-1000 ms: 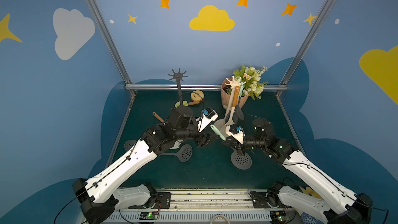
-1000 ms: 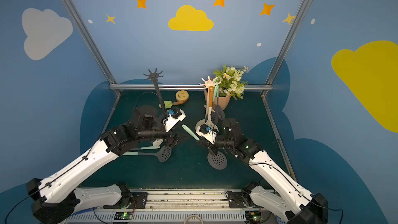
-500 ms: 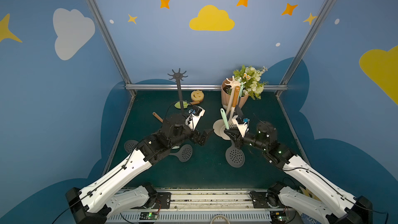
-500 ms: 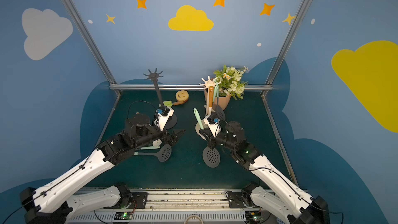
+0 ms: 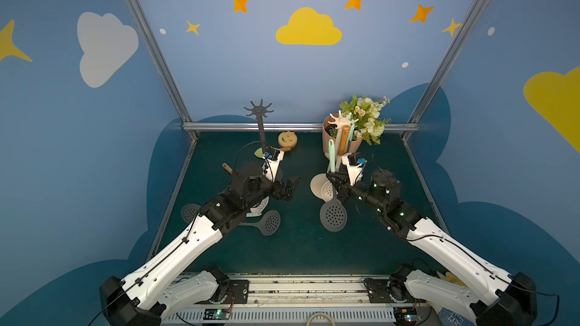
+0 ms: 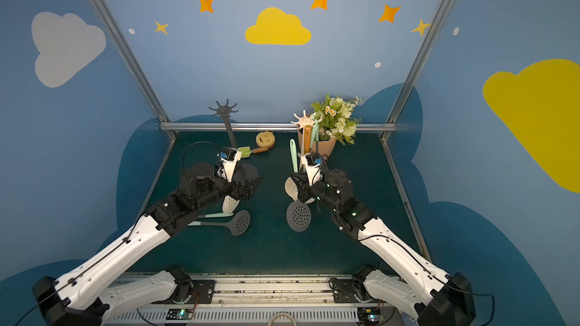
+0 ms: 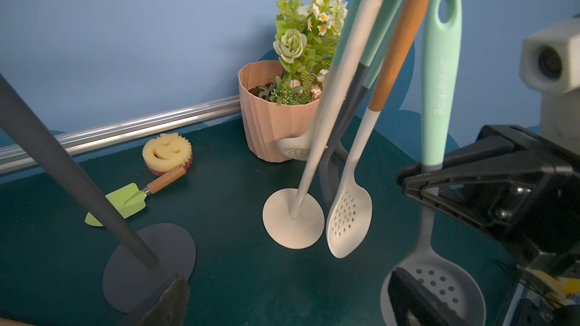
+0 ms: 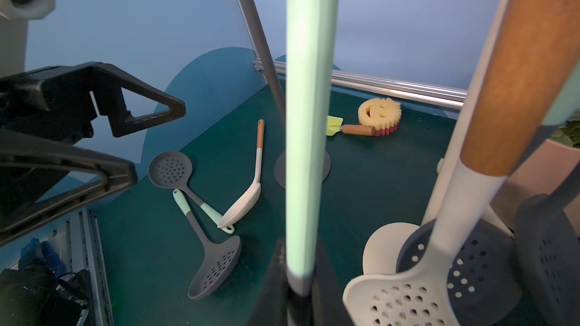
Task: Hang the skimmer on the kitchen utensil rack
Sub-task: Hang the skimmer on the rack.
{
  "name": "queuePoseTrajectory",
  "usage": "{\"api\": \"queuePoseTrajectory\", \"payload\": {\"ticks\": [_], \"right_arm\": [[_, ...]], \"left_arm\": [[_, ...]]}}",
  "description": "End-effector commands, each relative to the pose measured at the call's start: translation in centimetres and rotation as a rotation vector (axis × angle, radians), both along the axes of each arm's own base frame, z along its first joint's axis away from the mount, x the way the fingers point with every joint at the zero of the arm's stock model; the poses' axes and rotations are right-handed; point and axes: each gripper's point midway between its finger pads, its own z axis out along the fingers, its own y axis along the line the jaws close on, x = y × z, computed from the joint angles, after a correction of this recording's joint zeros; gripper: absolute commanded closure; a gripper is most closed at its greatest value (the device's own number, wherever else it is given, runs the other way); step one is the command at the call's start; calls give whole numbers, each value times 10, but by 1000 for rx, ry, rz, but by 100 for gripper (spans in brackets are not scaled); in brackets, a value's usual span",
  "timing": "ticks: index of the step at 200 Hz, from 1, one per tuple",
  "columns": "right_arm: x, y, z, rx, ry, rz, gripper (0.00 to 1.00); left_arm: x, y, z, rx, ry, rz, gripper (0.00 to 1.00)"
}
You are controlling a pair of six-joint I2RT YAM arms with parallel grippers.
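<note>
While the right gripper [image 5: 334,184] clamps the skimmer [image 5: 333,214] by its mint handle, it stands upright, grey head down, just beside the cream rack [image 5: 315,184] on the right, not yet hooked. Left gripper [image 5: 289,188] gapes wide, empty, near the dark rack [image 5: 261,128].

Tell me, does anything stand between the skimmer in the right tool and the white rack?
Yes. In the left wrist view a spoon and other utensils hang between the skimmer, held by the right tool, and the rack pole. Whether its hooks have a free one on that side cannot be told.
</note>
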Motion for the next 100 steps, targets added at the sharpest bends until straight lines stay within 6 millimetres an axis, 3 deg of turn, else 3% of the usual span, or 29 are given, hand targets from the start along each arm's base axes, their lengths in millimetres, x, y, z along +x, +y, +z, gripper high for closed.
{"api": "queuePoseTrajectory", "payload": {"ticks": [1, 68, 100], "right_arm": [[4, 1, 30, 68, -47, -30, 100], [0, 0, 36, 93, -30, -43, 100], [1, -1, 40, 99, -27, -49, 100]], "left_arm": [[2, 4, 16, -80, -25, -7, 0], [-14, -1, 34, -199, -38, -176, 0], [-11, 2, 34, -229, -37, -202, 0]]}}
